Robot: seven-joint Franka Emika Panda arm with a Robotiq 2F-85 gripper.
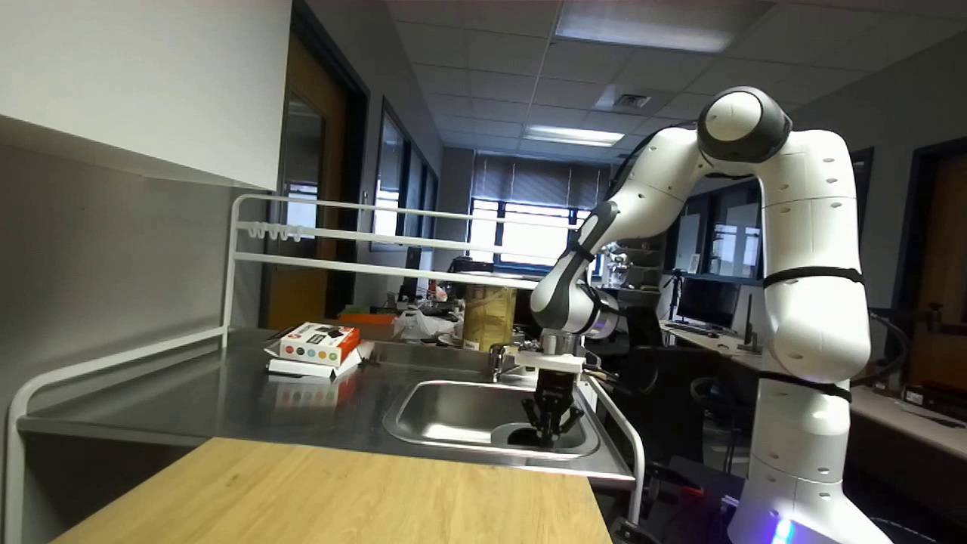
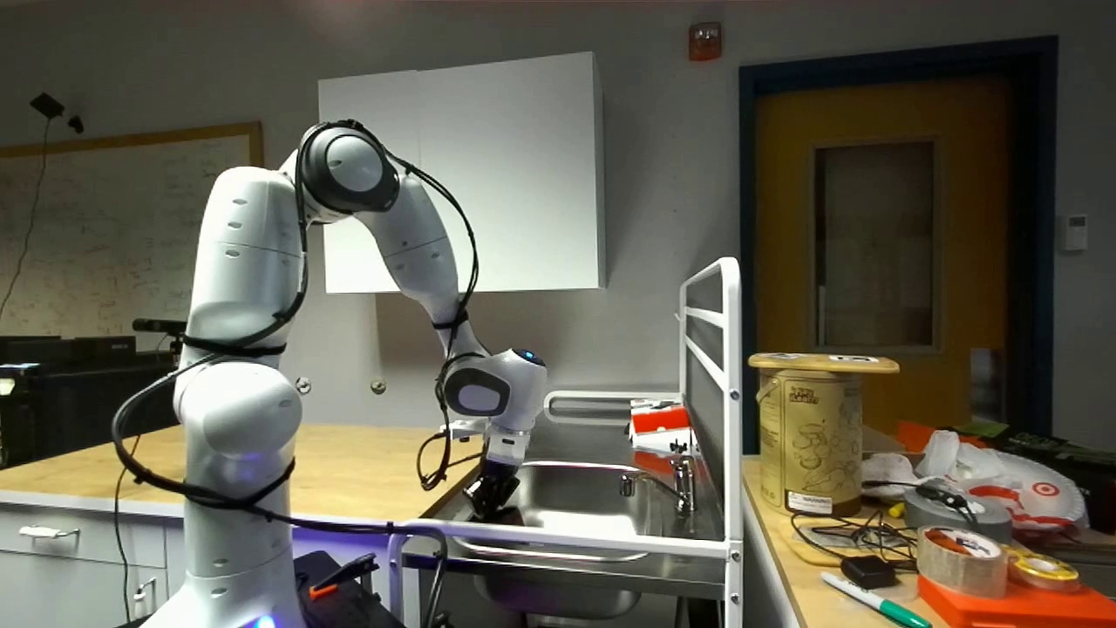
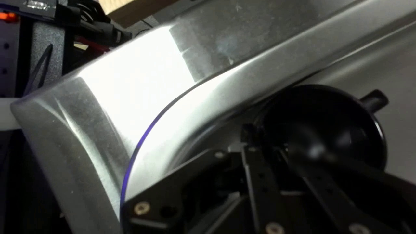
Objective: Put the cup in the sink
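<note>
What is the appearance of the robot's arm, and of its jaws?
The arm is white, rounded and jointed, with dark grey joint covers, black straps, black cables along it and a blue light at its base. The jaws are black and angular, with small metal screws.

The sink (image 1: 457,409) is sitting recessed in the steel counter (image 1: 181,400). The tool (image 1: 548,438) is pointing downward into the sink. In an exterior view, the red-and-white box (image 1: 317,344) is resting on the counter, left of the sink; the faucet (image 1: 496,362) is standing behind the sink.
</note>
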